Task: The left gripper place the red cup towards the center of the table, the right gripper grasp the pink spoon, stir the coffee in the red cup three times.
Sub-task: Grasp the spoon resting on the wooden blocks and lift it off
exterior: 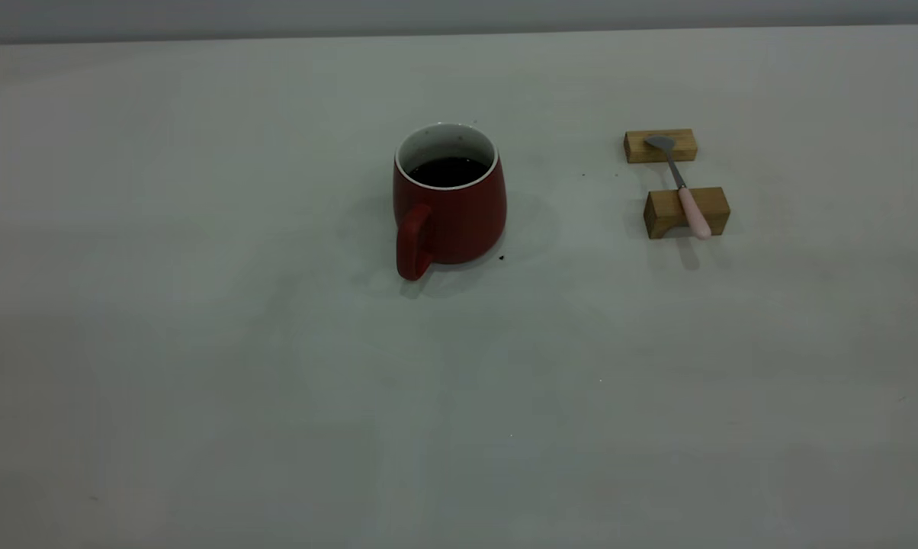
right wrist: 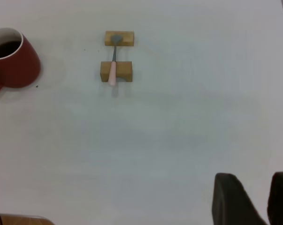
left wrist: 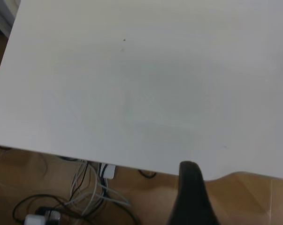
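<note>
The red cup (exterior: 450, 202) stands upright near the middle of the table (exterior: 200, 343), its handle turned toward the front, with dark coffee (exterior: 447, 171) inside. It also shows in the right wrist view, red cup (right wrist: 12, 58). The pink spoon (exterior: 682, 187) lies across two tan wooden blocks, its bowl on the far one and its pink handle on the near one. From the right wrist it shows as the pink spoon (right wrist: 113, 63). My right gripper (right wrist: 254, 177) hovers open over bare table, far from the spoon. My left gripper (left wrist: 190, 190) is at the table's edge, far from the cup.
The far wooden block (exterior: 660, 146) and near wooden block (exterior: 686, 213) stand right of the cup. A small dark speck (exterior: 502, 258) lies by the cup's base. Beyond the table edge (left wrist: 85, 157) are cables (left wrist: 80, 197) on a wooden floor.
</note>
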Robot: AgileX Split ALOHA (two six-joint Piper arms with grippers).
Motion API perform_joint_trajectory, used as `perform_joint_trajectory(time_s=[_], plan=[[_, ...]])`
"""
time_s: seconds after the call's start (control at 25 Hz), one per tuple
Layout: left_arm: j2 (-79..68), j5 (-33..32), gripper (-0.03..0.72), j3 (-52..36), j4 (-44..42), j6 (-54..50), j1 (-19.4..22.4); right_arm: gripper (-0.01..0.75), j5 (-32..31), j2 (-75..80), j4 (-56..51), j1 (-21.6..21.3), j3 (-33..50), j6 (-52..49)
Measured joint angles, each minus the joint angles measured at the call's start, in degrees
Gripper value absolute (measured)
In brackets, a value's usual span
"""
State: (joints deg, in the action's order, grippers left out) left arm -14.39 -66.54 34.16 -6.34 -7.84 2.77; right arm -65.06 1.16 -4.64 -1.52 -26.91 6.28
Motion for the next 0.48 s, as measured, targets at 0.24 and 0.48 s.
perform_joint_trajectory(time_s=[0.24, 0.48], plan=[[9.9, 0.72, 0.594, -5.77, 0.11, 0.1, 0.72, 0.238, 0.0, 0.0, 0.0, 0.0, 0.0, 0.0], [13.68, 1.32, 0.594, -5.96, 0.11, 0.1, -1.55, 0.238, 0.0, 0.0, 0.0, 0.0, 0.0, 0.0]])
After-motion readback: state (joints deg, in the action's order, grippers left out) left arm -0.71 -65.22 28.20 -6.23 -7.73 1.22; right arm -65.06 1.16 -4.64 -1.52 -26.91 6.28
